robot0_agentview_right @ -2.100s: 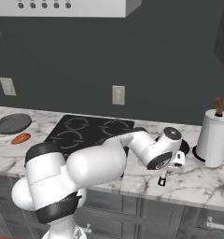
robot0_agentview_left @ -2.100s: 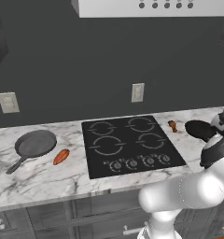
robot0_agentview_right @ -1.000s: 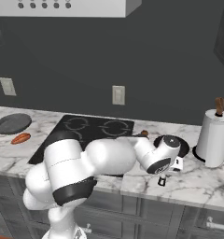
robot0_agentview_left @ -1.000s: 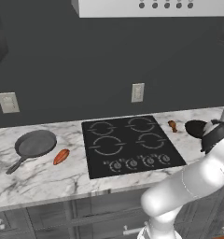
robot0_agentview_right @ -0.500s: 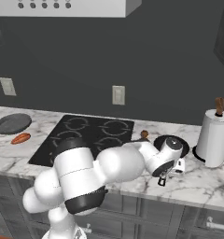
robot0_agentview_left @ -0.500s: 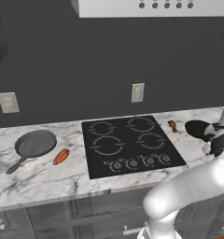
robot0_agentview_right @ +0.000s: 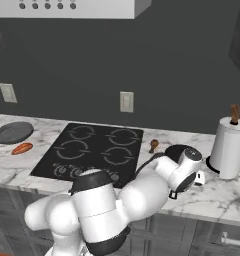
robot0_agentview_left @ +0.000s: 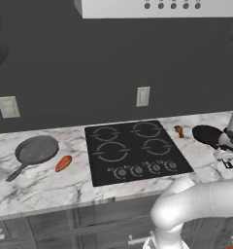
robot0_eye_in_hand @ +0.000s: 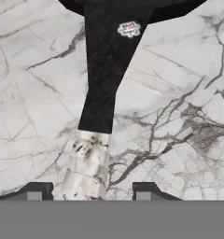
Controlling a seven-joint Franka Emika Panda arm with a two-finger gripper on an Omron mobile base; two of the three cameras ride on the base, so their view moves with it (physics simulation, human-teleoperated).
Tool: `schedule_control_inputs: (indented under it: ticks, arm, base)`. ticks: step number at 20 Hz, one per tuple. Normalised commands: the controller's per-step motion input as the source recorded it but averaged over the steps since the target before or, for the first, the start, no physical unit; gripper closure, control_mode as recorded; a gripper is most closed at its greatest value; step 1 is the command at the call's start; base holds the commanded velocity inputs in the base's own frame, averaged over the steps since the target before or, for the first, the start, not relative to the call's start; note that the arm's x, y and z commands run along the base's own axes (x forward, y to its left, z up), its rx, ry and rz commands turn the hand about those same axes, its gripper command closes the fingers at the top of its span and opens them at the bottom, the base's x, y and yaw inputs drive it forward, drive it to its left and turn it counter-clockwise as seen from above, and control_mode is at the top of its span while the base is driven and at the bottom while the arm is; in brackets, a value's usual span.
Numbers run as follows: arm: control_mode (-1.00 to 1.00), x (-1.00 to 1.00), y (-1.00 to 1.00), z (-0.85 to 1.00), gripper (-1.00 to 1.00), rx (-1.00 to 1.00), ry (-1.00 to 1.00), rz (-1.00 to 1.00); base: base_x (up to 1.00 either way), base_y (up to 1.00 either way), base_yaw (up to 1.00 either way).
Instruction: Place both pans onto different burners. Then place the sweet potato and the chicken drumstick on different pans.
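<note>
**Straddling the near-black pan's handle, not yet clamped**

Down at the right end of the marble worktop [robot0_agentview_left: 36, 187], with jaws parted to either side of the thin handle [robot0_eye_in_hand: 104, 70] of the near-black pan [robot0_agentview_left: 207, 134]. One dark fingertip [robot0_eye_in_hand: 37, 191] on each flank of the handle's pale tip, a gap showing on both sides, so nothing grasped. Just beside that pan, toward the cooktop [robot0_agentview_left: 135, 151]: the chicken drumstick [robot0_agentview_left: 179, 130]. All four burners [robot0_agentview_left: 146, 129] bare. Well apart on the left: the grey pan [robot0_agentview_left: 36, 150], and near it the sweet potato [robot0_agentview_left: 63, 163]. To the right of the near-black pan, an upright paper towel roll [robot0_agentview_right: 227, 147].
</note>
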Motion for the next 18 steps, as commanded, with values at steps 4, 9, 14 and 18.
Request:
schedule_control_inputs:
  ticks: [4,9,14,18]
  arm:
    - [-1.0,0.12,0.0,-0.32,-1.0,0.0,0.0,0.0]
    - [-1.0,0.02,0.05,-0.35,1.0,0.0,0.0,0.0]
    - [-1.0,-0.22,0.01,0.18,1.0,0.0,-0.04,0.0]
    - [-1.0,-0.55,0.11,0.64,1.0,0.0,-0.14,0.04]
  base:
    - [0.0,0.0,0.0]
    - [0.0,0.0,0.0]
    - [0.0,0.0,0.0]
    - [0.0,0.0,0.0]
